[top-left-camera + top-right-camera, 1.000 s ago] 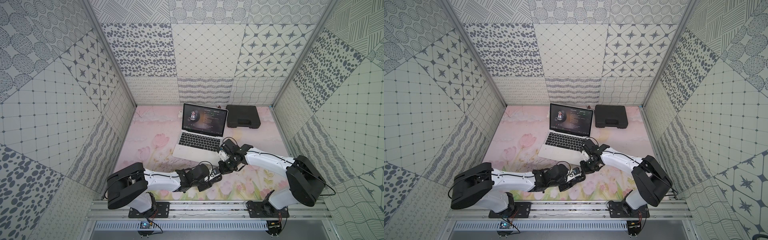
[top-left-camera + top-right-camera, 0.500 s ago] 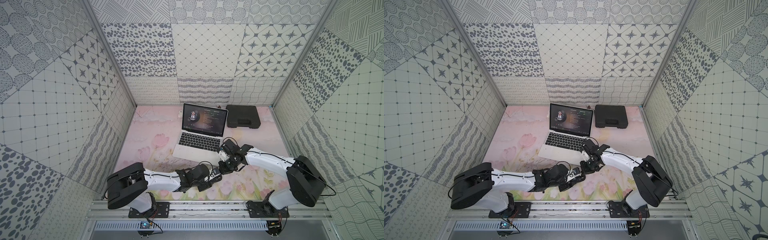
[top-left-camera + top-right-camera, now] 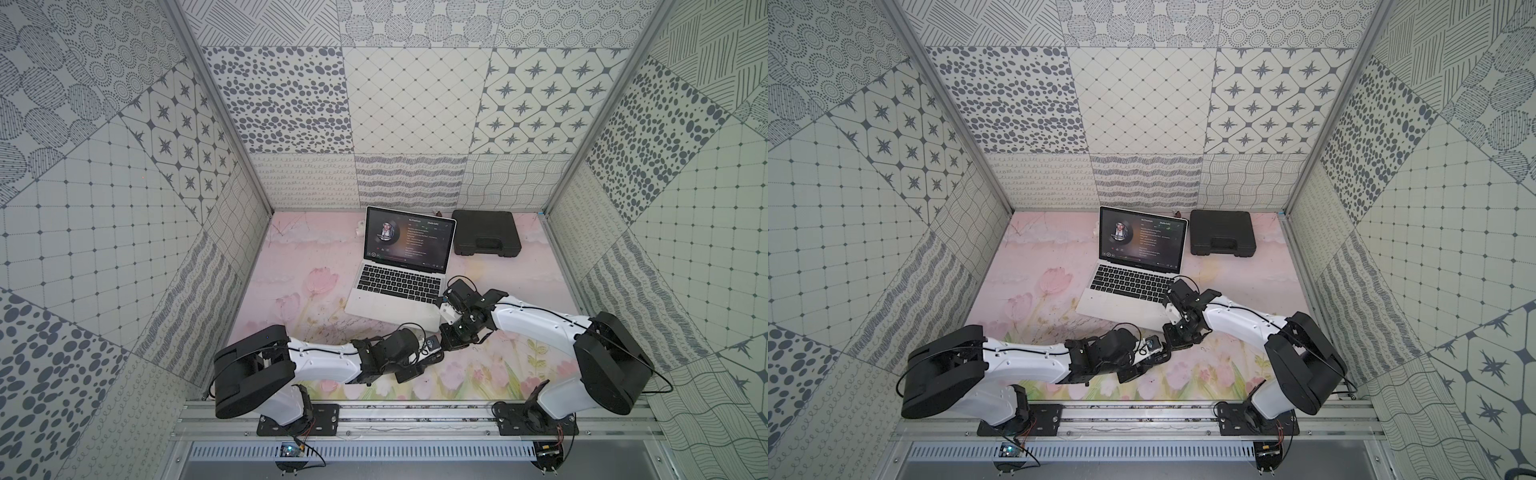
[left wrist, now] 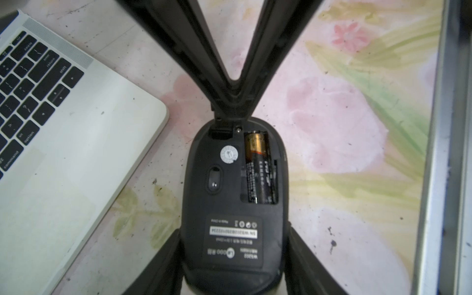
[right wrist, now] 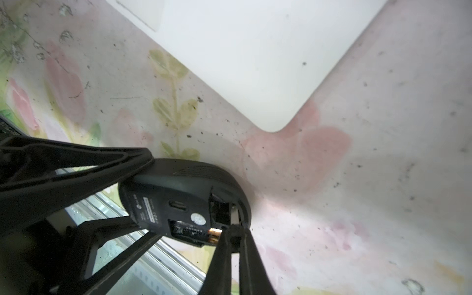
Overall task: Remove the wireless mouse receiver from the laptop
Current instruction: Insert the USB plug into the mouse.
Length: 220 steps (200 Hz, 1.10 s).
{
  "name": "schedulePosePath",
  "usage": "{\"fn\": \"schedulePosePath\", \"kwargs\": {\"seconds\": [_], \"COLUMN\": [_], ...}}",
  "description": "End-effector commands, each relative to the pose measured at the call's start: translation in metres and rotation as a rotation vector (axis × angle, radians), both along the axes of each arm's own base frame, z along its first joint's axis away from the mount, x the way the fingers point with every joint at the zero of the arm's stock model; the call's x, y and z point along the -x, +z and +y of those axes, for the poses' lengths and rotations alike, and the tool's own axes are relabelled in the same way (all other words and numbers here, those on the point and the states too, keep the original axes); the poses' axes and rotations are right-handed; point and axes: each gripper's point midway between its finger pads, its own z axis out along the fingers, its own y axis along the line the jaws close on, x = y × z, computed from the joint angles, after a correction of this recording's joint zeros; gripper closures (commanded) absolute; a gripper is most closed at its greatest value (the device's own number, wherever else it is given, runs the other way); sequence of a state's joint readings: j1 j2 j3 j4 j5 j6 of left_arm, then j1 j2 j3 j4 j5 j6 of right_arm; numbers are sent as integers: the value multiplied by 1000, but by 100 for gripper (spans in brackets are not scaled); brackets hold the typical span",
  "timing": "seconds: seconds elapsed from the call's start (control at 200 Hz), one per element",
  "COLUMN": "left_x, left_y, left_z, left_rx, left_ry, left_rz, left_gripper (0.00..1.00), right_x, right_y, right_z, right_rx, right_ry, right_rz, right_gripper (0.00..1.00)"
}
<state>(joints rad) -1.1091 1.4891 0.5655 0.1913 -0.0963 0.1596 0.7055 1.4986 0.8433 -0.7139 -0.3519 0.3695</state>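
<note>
We see the left gripper (image 4: 233, 229) clamping the upturned mouse (image 4: 227, 184) by its sides, battery (image 4: 258, 166) exposed, just off a front corner of the open laptop (image 3: 399, 291) on the floral mat (image 3: 291, 270). The right gripper (image 4: 231, 113), pinched closed, meets the mouse's end at its small slot (image 4: 220, 132). We cannot pick out the wireless mouse receiver.

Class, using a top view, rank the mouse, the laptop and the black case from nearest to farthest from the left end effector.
1. mouse: clamped in the left end effector, near the front of the table.
2. laptop: just beyond, mid-table.
3. black case: at the back, to the right of the laptop's screen.
</note>
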Motion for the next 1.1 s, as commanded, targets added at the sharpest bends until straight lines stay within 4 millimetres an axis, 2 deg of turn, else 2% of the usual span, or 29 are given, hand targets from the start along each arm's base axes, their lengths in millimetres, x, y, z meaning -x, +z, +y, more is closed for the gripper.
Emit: {"fn": "schedulePosePath", "kwargs": {"seconds": [0.0, 0.31, 1.095], "left_x": [-5, -4, -1], "left_y": [-1, -1, 2], "left_z": [3, 2, 1], "left_rx": [-13, -16, -8], "left_ry": [5, -4, -11], "left_rz": [-27, -27, -17], "left_gripper": [97, 98, 98], "right_x": [7, 2, -3], "right_y": [-8, 2, 6], "right_z": [-8, 3, 11], "right_rx": [32, -3, -14], "right_ry": [11, 10, -6], "right_rz": [24, 12, 10], "right_gripper": [100, 100, 100]}}
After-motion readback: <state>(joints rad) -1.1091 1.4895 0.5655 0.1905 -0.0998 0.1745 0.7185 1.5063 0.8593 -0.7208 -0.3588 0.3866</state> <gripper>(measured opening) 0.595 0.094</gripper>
